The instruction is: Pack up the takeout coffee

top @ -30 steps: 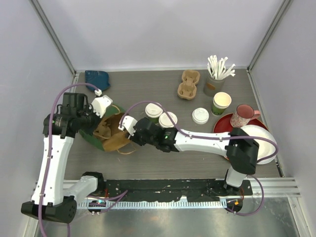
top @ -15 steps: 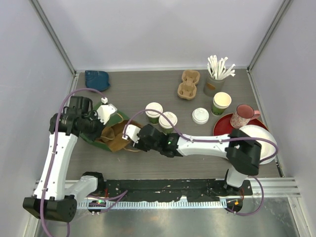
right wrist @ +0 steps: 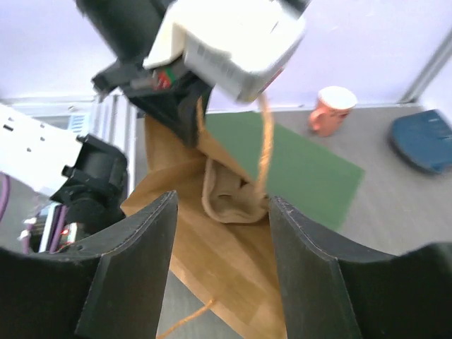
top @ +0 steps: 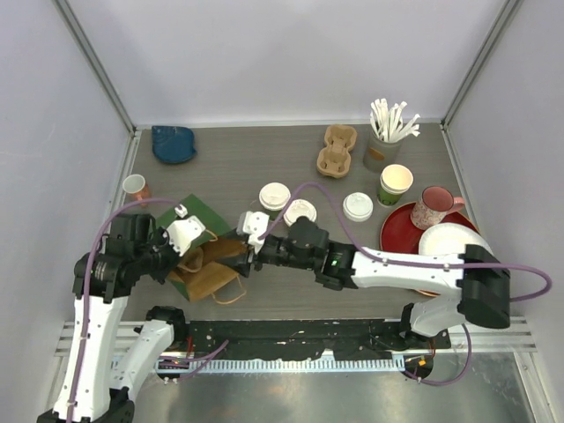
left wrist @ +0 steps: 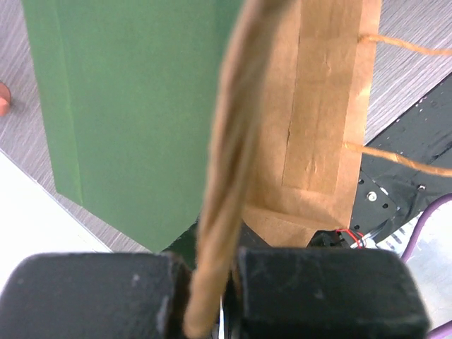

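Note:
Two takeout coffee cups with white lids [top: 274, 196] [top: 300, 211] stand side by side mid-table, untouched. A paper bag [top: 210, 264], green outside [left wrist: 141, 106] and brown inside [right wrist: 233, 261], lies at the left. My left gripper [top: 196, 249] [left wrist: 212, 296] is shut on the bag's twisted paper handle [left wrist: 226, 176] and holds it up. My right gripper [top: 245, 254] [right wrist: 222, 268] is open at the bag's mouth, its fingers [right wrist: 127, 275] on either side of the brown paper and gripping nothing.
A loose white lid [top: 358, 205], a lidless green cup [top: 395, 183], a pink mug [top: 432, 207] on a red plate [top: 398, 227], a white bowl [top: 449, 240], a cardboard cup carrier [top: 337, 150], a cup of straws [top: 384, 141], a blue object [top: 172, 144], a small orange cup [top: 135, 186].
My left arm pulled back toward the near edge with the bag handle, dragging the bag along. The right gripper followed and spread its jaws wider. The small orange cup came into view.

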Controlling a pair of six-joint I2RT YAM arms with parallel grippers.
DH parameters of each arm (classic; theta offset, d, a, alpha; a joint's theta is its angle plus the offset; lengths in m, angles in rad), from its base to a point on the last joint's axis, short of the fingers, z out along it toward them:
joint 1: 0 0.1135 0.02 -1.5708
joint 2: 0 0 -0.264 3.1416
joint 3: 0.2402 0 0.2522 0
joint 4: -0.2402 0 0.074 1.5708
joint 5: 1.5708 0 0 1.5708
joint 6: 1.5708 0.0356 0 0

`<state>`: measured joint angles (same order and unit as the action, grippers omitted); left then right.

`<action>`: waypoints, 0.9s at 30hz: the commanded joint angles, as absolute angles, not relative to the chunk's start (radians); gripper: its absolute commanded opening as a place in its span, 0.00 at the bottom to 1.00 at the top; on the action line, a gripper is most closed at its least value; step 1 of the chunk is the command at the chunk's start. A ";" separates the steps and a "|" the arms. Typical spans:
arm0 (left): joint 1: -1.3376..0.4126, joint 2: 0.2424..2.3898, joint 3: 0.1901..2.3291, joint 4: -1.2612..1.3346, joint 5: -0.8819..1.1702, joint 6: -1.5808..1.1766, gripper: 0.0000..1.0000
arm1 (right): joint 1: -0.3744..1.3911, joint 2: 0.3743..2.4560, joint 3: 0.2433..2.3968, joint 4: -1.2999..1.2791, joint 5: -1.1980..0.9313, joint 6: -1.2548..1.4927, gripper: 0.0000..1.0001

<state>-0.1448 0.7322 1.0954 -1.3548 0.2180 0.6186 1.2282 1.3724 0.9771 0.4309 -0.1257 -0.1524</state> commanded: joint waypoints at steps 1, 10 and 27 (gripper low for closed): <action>-0.149 0.661 1.095 -1.417 0.307 0.586 0.00 | 1.275 1.480 0.949 0.595 -0.203 -0.072 0.59; -0.149 0.660 1.127 -1.381 0.293 0.458 0.00 | 1.313 1.635 1.060 0.523 -0.058 -0.118 0.57; -0.149 0.729 1.287 -1.408 0.416 0.361 0.00 | 1.336 1.924 1.460 0.158 0.040 -0.103 0.66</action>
